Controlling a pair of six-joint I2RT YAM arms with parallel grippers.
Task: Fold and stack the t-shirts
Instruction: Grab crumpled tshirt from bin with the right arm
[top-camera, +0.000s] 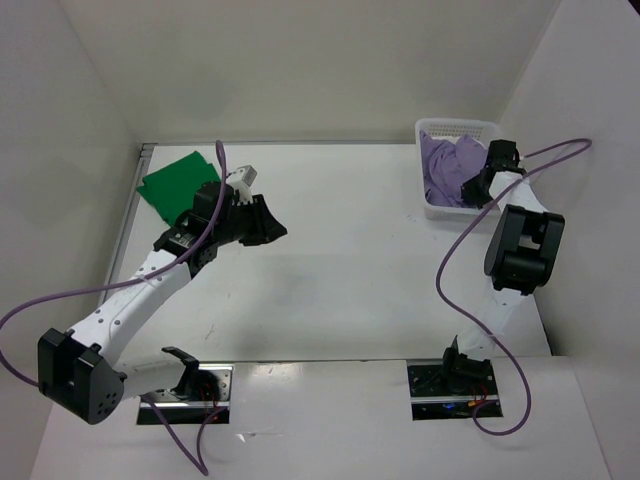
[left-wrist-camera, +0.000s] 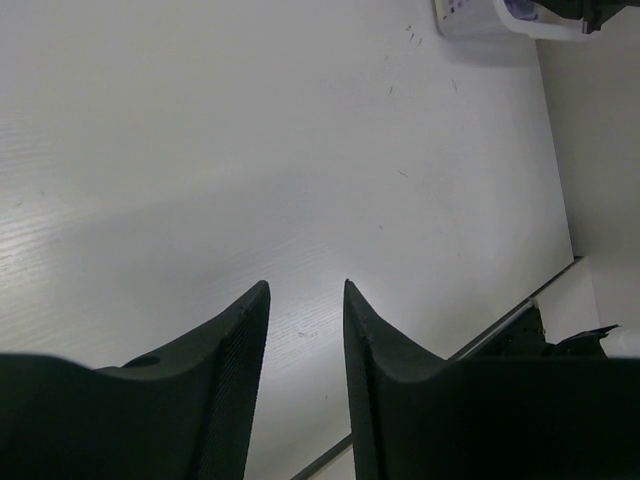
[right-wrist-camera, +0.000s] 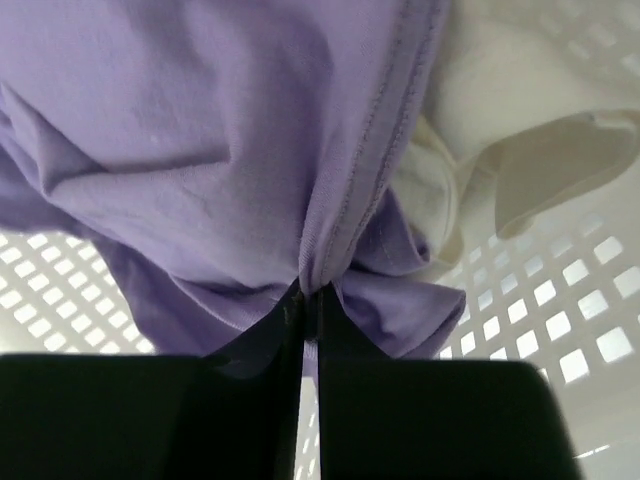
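The bright green t-shirt (top-camera: 177, 184) lies folded at the table's far left corner. My left gripper (top-camera: 268, 228) hovers to its right over bare table, jaws open with nothing between the fingertips (left-wrist-camera: 257, 296). The lavender t-shirt (top-camera: 443, 166) sits bunched in the white basket (top-camera: 455, 128) at the far right. My right gripper (right-wrist-camera: 308, 292) reaches into that basket and is shut on a fold of the lavender t-shirt (right-wrist-camera: 220, 130). The cream-white t-shirt (right-wrist-camera: 520, 110) lies beside and under the lavender one in the basket.
White walls close in the table on the left, back and right. The basket's perforated wall (right-wrist-camera: 560, 300) surrounds my right gripper. Purple cables loop from both arms. The basket (left-wrist-camera: 470, 18) shows far off in the left wrist view.
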